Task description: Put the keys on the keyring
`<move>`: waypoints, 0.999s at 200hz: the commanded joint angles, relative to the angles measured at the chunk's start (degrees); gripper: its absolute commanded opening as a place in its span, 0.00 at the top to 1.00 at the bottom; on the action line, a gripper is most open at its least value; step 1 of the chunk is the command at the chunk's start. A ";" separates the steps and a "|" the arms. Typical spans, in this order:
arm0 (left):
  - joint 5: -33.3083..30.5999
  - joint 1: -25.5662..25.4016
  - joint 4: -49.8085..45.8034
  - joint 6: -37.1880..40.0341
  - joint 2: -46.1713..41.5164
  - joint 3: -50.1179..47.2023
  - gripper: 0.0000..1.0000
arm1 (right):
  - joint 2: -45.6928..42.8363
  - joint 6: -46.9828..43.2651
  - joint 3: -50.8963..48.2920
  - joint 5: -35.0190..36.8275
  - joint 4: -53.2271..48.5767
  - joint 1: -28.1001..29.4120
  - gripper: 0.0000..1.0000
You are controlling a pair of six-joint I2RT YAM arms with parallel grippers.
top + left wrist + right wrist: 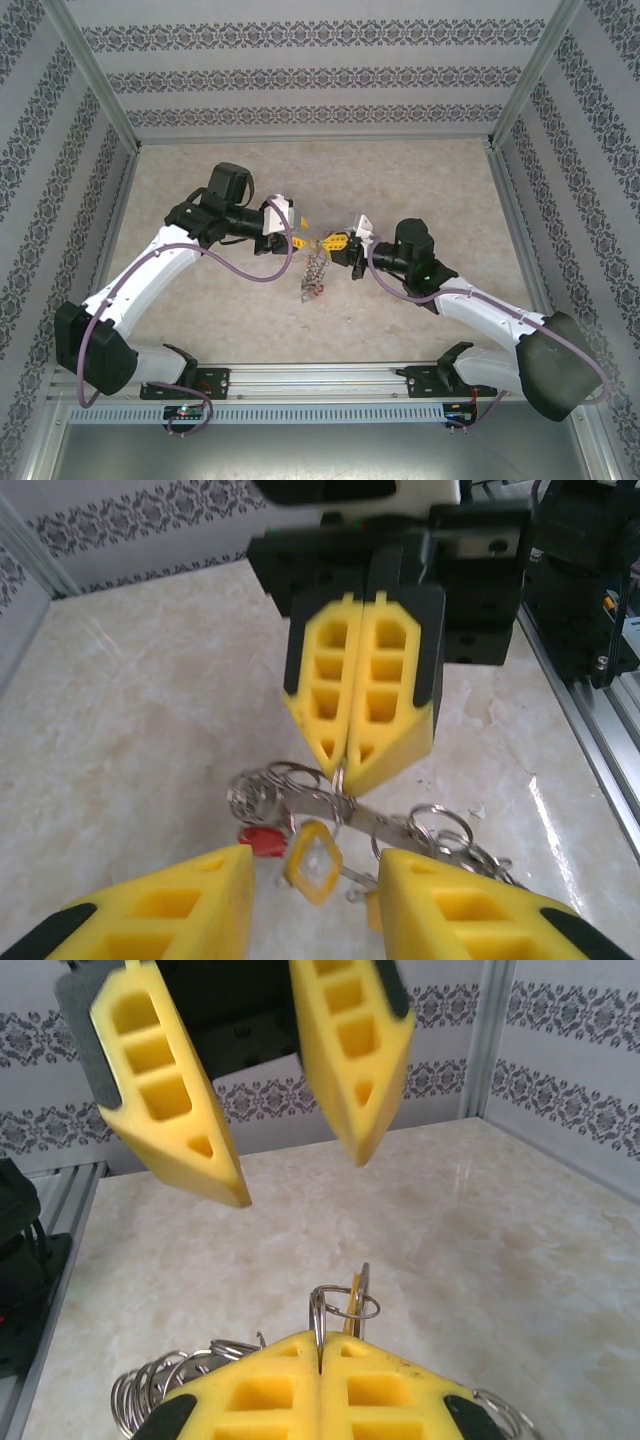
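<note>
A: Top view. Left tool (303,241) and right tool (338,243) sit nose to nose over the middle of the desk (430,180). The keys (314,276) hang in a bunch just below the gap.

B: Left wrist?

A: Left tool (315,858) has its fingers parted and grips nothing. A yellow tag (313,860) shows through the gap, untouched as far as I can tell. Opposite, the right tool (345,770) is clamped on the keyring (338,788). A red tag (262,837) and small rings (440,832) dangle beneath.

B: Right wrist?

A: The same pinch. The keyring (318,1312) stands upright out of the right tool's (320,1345) closed seam. Left tool (298,1175) sits beyond it, agape.

B: Step?

A: Threading, I'd judge: the right tool steadies the ring and the left is free. Can't tell which keys are already on. The next move calls for the left tool to close on one key and line its hole up with the ring's split. That is fine work and could easily jostle the bunch.
</note>
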 commanded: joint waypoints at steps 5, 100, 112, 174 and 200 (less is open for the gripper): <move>2.82 0.16 4.38 -0.08 0.95 -2.07 0.59 | 0.39 -1.35 2.85 -3.49 2.13 0.42 1.00; 7.45 0.02 -2.50 6.83 5.12 -1.07 0.71 | 2.52 -0.83 6.10 -5.02 3.47 0.68 1.00; 8.06 0.07 -2.02 6.49 4.81 -1.62 0.71 | 2.61 -0.63 6.37 -4.86 3.88 0.74 1.00; 8.77 0.09 1.00 4.18 2.61 -5.24 0.88 | 5.81 4.20 6.87 -1.13 12.77 1.04 1.00; 7.74 0.05 2.24 3.22 1.09 -6.90 0.88 | 6.89 7.33 7.83 0.21 15.33 1.17 1.00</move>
